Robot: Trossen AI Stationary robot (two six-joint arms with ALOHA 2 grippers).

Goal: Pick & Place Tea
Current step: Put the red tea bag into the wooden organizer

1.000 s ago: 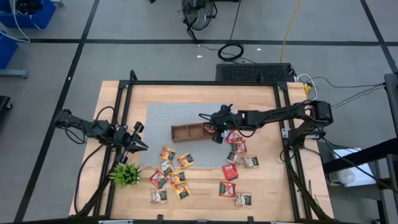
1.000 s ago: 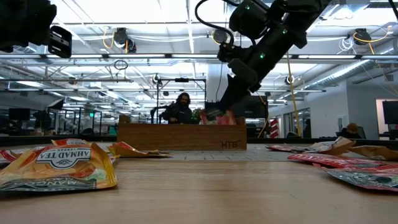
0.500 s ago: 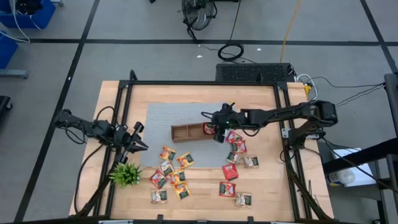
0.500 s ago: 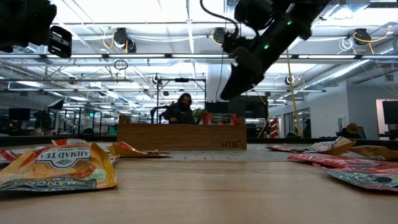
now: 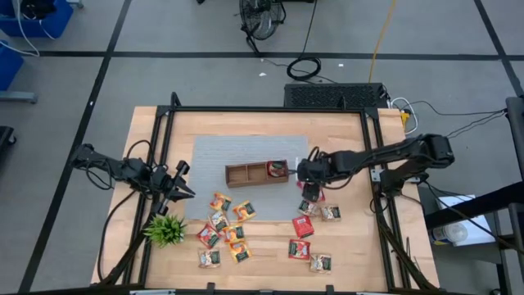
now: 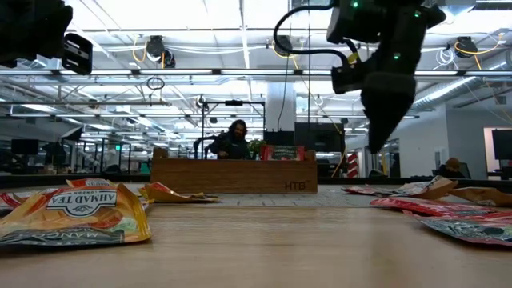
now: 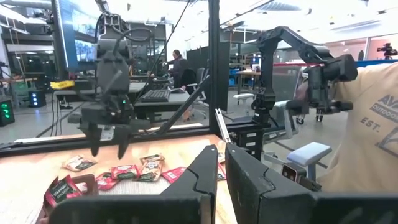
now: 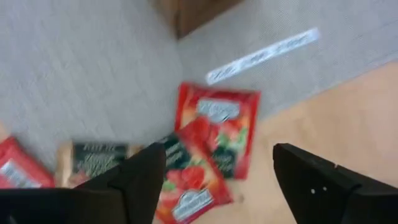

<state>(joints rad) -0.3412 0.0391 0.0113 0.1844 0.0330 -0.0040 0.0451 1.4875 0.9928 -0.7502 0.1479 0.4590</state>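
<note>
One red sachet (image 5: pixel 277 170) lies in the wooden tray (image 5: pixel 246 174) beside the right tool (image 5: pixel 309 185), which hangs wide and empty over red sachets (image 8: pixel 214 121); most tea (image 5: pixel 227 231) remains on the counter (image 5: pixel 360 246); left tool (image 5: pixel 185 194) waits, narrow.

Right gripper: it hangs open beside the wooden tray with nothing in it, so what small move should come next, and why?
Probably lower the open right gripper onto the red tea sachets directly beneath it. The tray already holds one red sachet in its end compartment, and many sachets lie loose on the table.
</note>
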